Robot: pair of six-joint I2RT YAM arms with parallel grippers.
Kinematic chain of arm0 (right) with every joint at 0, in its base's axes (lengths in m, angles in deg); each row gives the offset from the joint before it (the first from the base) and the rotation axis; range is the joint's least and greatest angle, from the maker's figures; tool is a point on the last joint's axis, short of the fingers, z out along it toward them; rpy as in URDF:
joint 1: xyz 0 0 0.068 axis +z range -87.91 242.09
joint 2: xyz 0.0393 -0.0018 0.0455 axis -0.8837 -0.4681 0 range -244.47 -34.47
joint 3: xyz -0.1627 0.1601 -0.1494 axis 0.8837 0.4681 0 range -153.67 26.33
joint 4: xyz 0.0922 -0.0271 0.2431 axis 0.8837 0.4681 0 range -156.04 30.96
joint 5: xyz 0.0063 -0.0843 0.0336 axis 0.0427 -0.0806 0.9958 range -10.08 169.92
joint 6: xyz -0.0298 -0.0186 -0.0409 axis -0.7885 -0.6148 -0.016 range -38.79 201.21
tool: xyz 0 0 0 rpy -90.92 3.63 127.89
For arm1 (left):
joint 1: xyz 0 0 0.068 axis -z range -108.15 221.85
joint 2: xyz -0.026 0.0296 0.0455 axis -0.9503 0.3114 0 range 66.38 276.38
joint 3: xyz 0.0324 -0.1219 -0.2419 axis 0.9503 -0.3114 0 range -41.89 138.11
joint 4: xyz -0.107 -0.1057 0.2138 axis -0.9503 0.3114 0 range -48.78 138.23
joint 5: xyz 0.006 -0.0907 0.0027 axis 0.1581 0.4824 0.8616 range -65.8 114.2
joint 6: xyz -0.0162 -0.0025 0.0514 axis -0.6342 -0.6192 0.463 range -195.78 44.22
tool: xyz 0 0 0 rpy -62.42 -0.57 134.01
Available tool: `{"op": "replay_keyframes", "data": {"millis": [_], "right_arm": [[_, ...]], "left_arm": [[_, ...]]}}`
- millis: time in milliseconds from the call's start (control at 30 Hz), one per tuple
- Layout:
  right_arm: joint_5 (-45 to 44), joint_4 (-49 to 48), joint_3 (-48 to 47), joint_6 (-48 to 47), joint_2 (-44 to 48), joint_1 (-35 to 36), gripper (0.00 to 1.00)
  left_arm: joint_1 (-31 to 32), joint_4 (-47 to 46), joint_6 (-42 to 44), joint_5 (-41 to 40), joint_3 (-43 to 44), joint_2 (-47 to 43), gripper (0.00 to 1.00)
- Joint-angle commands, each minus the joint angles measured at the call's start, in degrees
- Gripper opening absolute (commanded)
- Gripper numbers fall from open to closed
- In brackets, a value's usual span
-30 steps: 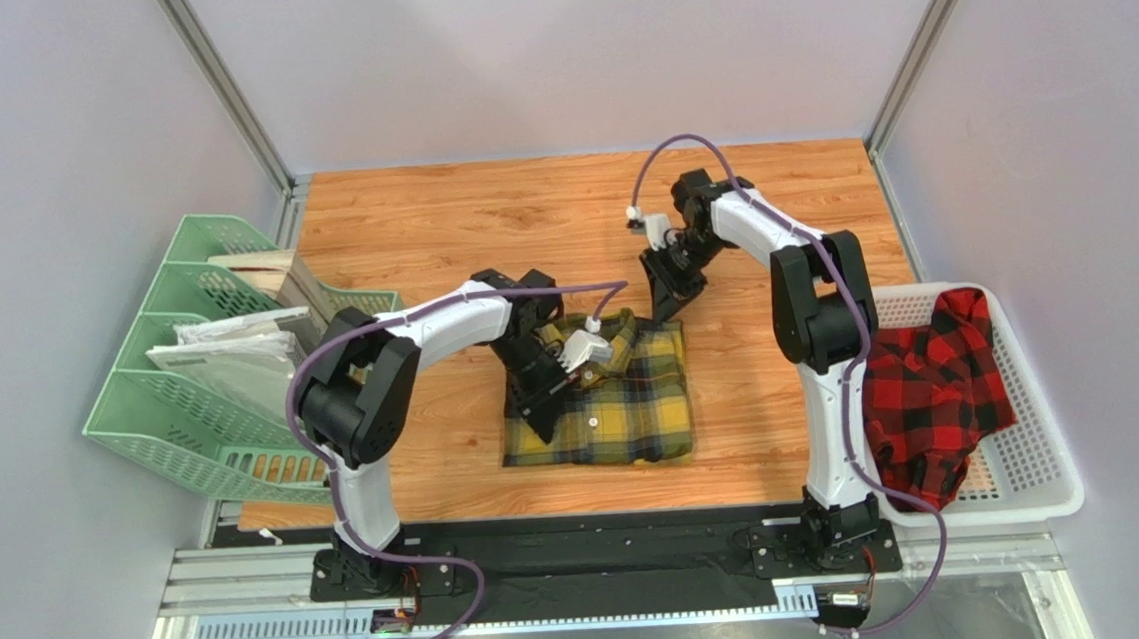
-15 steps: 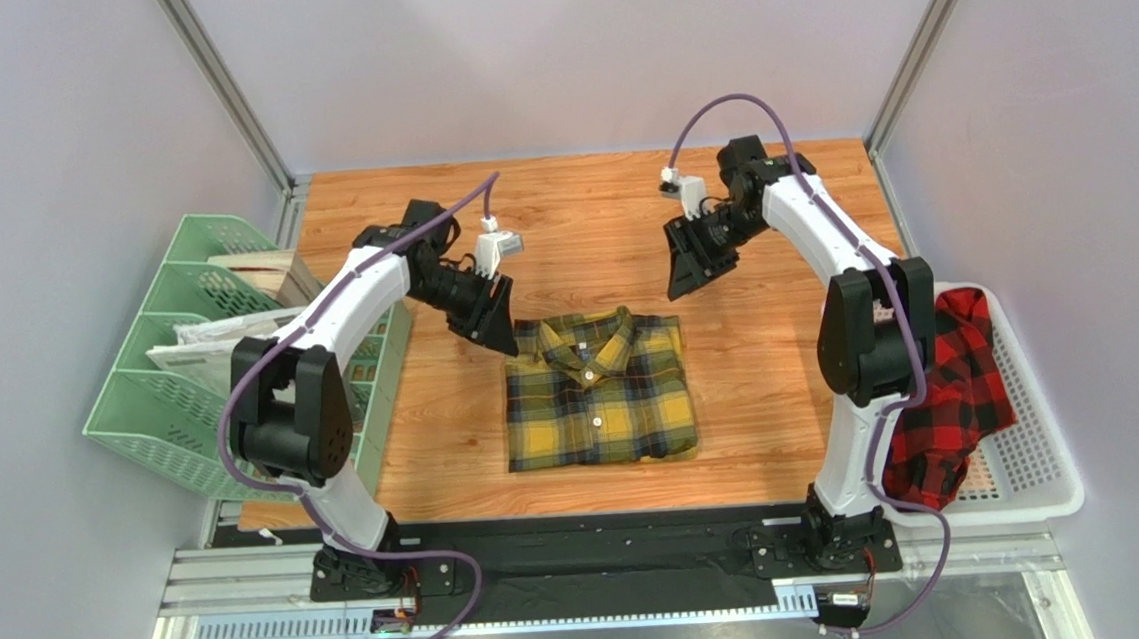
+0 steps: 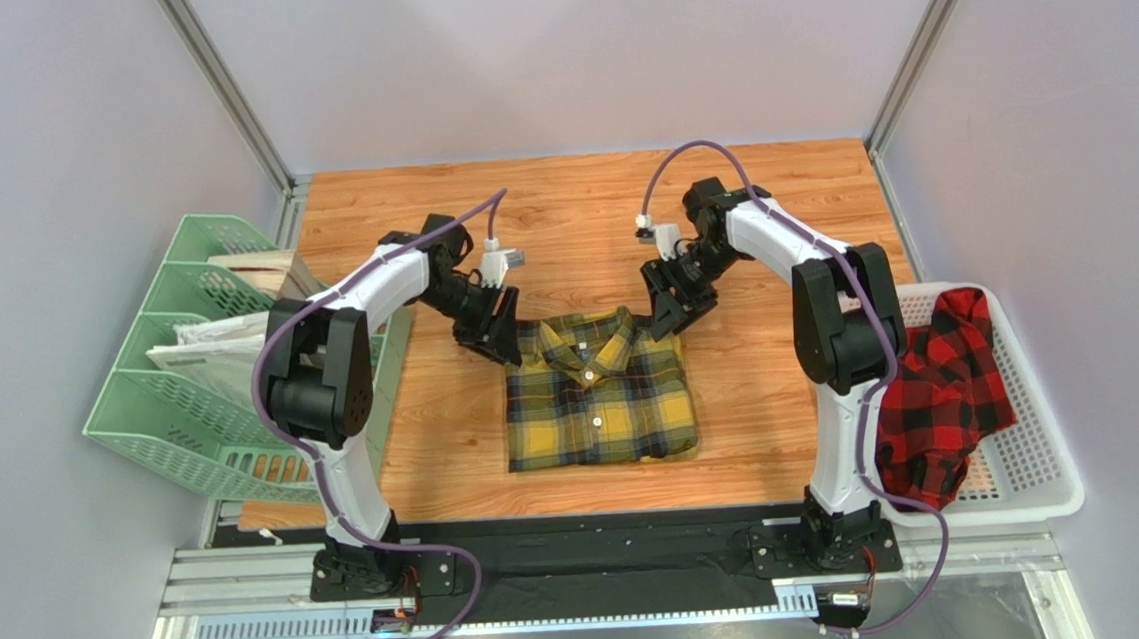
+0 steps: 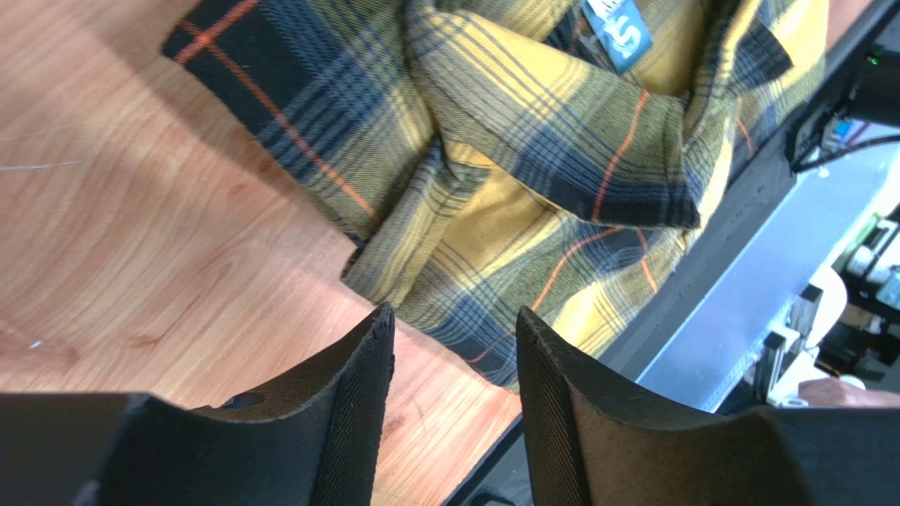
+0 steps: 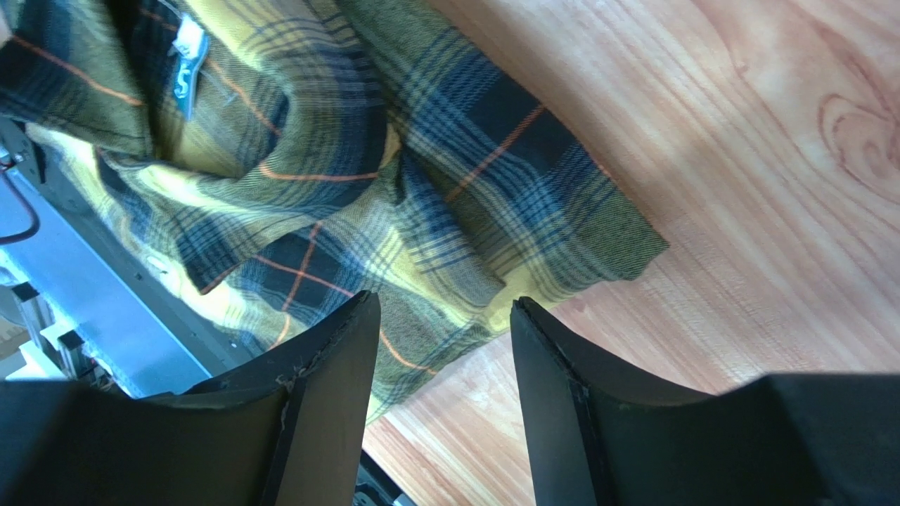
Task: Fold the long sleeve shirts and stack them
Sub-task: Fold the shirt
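From above, the yellow-and-black shirt (image 3: 598, 400) lies folded into a rectangle on the wood-grain table (image 3: 747, 274); the red-and-black shirt (image 3: 939, 384) slumps crumpled in the white perforated basket (image 3: 1047, 485); left wrist: the left gripper (image 4: 454, 322) is part open and empty over soft flannel; right wrist: the right gripper (image 5: 444, 311) is likewise.

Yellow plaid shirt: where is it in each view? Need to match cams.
Top external: yellow shirt folded, centre of the table.
Left wrist: fills the upper middle and right.
Right wrist: upper left.
Shared landmark: its collar; the blue neck label shows in both wrist views.
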Motion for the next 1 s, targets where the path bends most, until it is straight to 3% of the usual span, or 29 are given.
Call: {"op": "replay_keyframes", "data": {"millis": [0, 167, 267, 433, 533, 567, 633, 667, 967], "right_arm": [[-1.23, -3.14, 0.24, 0.84, -0.61, 0.75, 0.55], [-0.89, -4.29, 0.24, 1.45, -1.84, 1.10, 0.54], [-0.10, -4.46, 0.41, 1.63, -1.84, 1.10, 0.48], [0.08, -4.37, 1.03, 2.07, -0.44, 1.10, 0.19], [0.26, -4.55, 1.90, 2.42, 0.44, 1.01, 0.01], [0.43, -4.55, 2.08, 2.51, 1.23, 0.84, 0.00], [0.70, -4.55, 2.87, 2.77, 2.37, 0.23, 0.00], [0.70, -4.64, 3.13, 3.03, 3.86, 0.05, 0.00], [2.72, -4.55, 6.47, 2.95, 10.02, -4.00, 0.00]], "left_arm": [[-0.41, -1.30, -1.79, -2.76, 0.53, 0.32, 0.55], [-0.33, -1.21, -1.53, -2.24, 0.53, 1.02, 0.56], [-0.41, -2.00, -1.70, -1.37, 0.18, 1.81, 0.55], [-0.41, -3.66, -2.05, -0.05, 0.36, 2.08, 0.44], [-0.41, -4.28, -2.32, 0.13, 0.36, 2.17, 0.30], [-0.41, -4.46, -2.32, 0.13, 0.44, 1.73, 0.19], [-0.50, -5.16, -1.97, 0.92, 0.27, 0.68, 0.10], [-0.41, -5.51, -1.97, 2.05, 0.36, -0.98, 0.00], [-0.41, -7.36, 1.37, 3.83, 2.02, -7.06, 0.00]]}}
